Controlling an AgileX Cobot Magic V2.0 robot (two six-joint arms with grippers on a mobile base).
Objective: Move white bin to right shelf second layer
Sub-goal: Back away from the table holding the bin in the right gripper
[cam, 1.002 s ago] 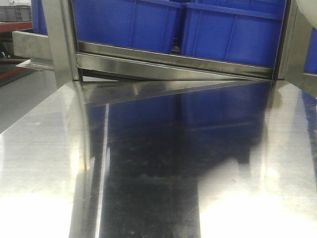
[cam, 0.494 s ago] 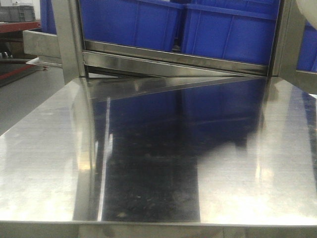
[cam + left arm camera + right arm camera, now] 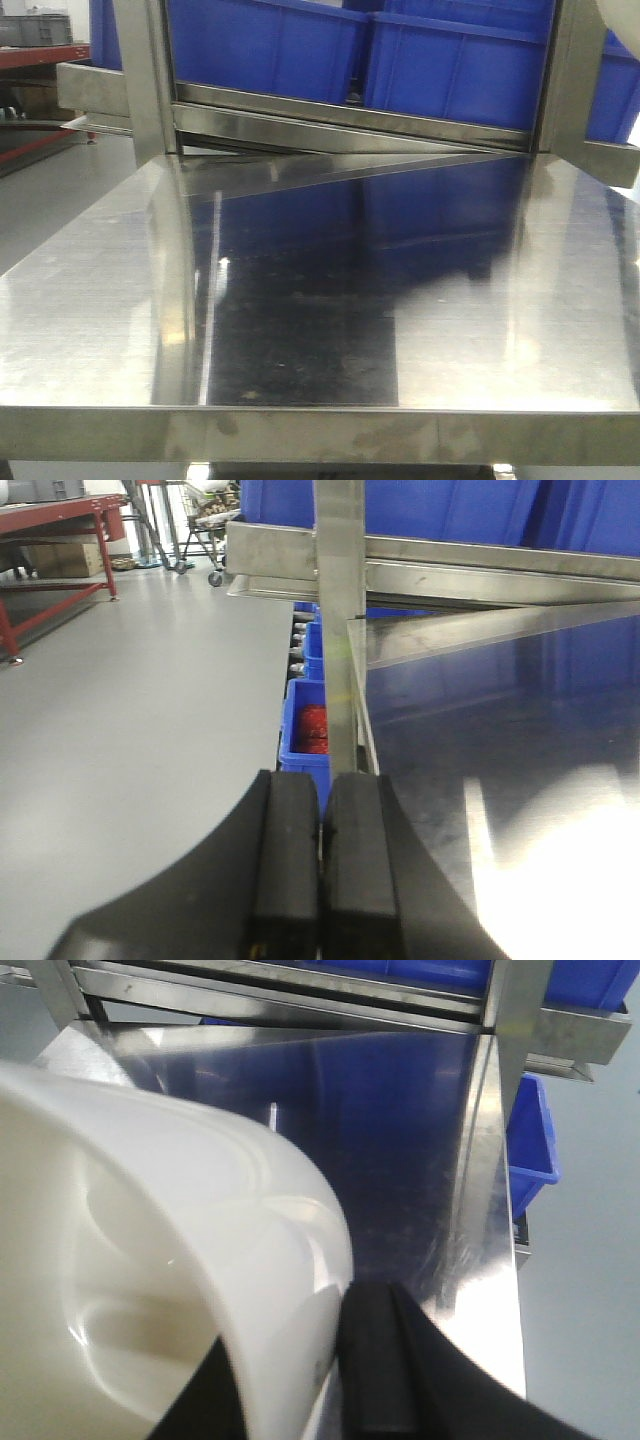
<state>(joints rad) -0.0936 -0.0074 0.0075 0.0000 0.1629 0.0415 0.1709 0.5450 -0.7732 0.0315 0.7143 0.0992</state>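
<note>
White bin's [image 3: 150,1220] rim wall between the right tool's [image 3: 295,1332] closed jaws.

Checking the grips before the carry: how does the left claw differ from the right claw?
The left claw has its black pads pressed together with nothing between them; the right claw is clamped on the wall of the cream-white smooth plastic tub. The left claw sits at the side edge of the shiny flat steel deck, while the right claw appears above that deck. Both are black.
</note>
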